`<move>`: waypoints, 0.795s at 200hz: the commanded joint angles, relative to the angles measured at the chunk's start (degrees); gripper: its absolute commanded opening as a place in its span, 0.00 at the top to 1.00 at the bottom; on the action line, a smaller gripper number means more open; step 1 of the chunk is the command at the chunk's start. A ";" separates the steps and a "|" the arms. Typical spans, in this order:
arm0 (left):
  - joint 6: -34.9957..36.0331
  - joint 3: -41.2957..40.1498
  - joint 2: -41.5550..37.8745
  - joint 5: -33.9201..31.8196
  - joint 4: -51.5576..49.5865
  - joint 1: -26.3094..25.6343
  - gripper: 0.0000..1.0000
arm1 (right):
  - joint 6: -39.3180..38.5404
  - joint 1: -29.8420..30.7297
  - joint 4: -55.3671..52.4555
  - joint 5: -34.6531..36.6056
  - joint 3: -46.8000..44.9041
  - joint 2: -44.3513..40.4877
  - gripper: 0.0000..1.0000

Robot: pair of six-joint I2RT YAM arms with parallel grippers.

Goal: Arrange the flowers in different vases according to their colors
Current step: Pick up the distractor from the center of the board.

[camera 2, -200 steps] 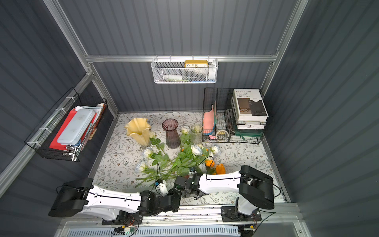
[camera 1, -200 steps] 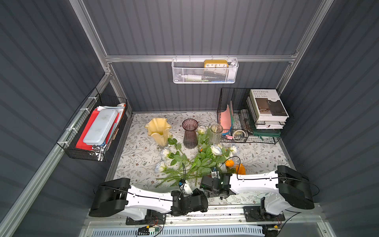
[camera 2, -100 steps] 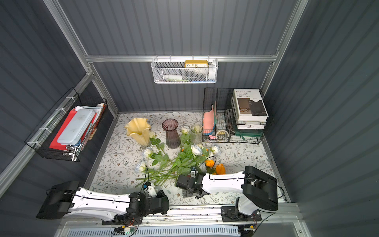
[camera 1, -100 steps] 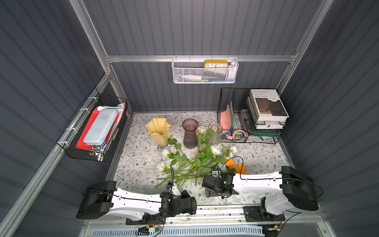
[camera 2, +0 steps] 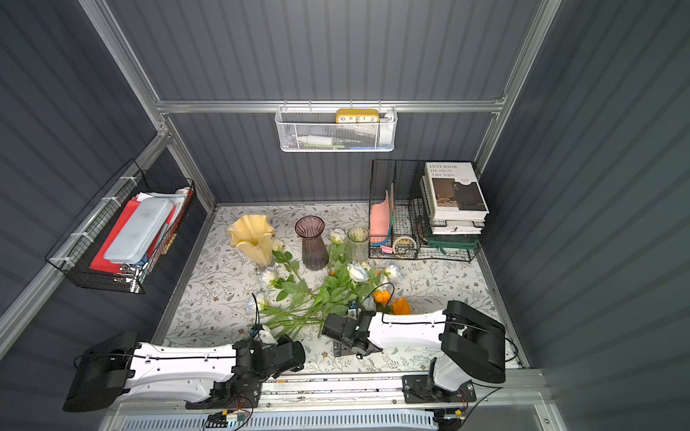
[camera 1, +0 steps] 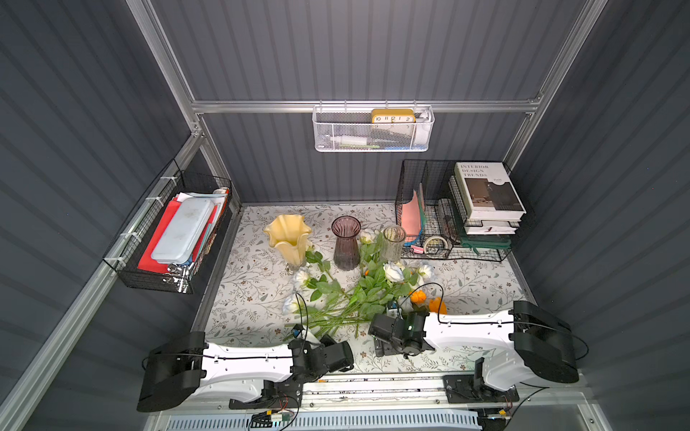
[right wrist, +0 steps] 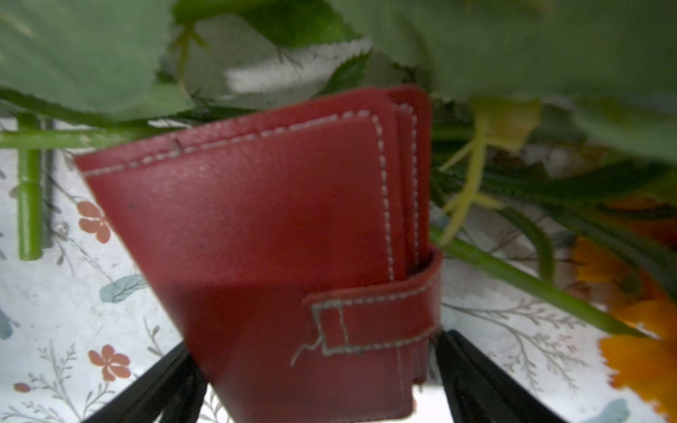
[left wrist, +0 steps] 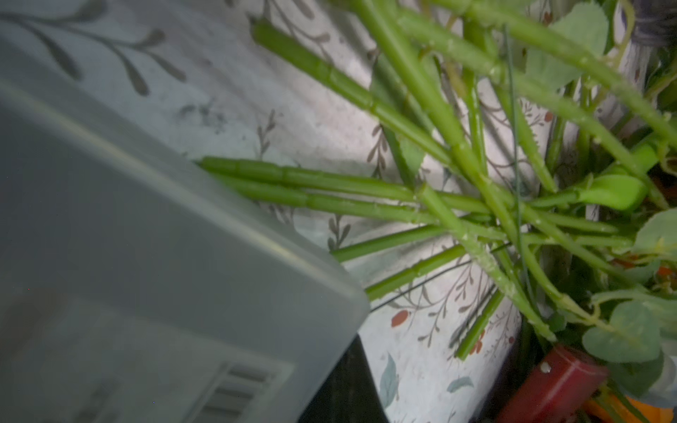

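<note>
The flowers lie in a loose heap mid-table: white and cream heads at the back, orange ones to the right, stem ends towards the front. Behind them stand the vases: pale yellow, smoky purple and clear. My left gripper sits by the front edge, just short of the stem ends, with a pale grey, see-through piece in it. My right gripper is open, a red stitched leather case between its fingers.
A black wire organizer with books and a tape roll fills the back right corner. Wire baskets hang on the left wall and back wall. A blurred pale grey block hides the left jaws in the left wrist view.
The left arm has drawn back to the left along the front edge, away from the stems, and its jaws have shut. The right arm has barely moved. The flowers lie as before.
</note>
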 commanded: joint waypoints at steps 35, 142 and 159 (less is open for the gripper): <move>-39.09 -0.65 0.94 -0.91 -2.52 1.38 1.00 | -0.94 -0.45 -2.93 0.15 1.19 1.86 0.04; -31.72 6.33 5.05 -10.01 -7.45 1.25 0.98 | 0.54 1.99 -10.73 3.59 5.61 -4.04 0.76; -29.37 6.16 2.82 -11.59 -8.43 1.29 0.97 | 2.10 2.11 -13.95 5.10 6.25 -7.66 0.99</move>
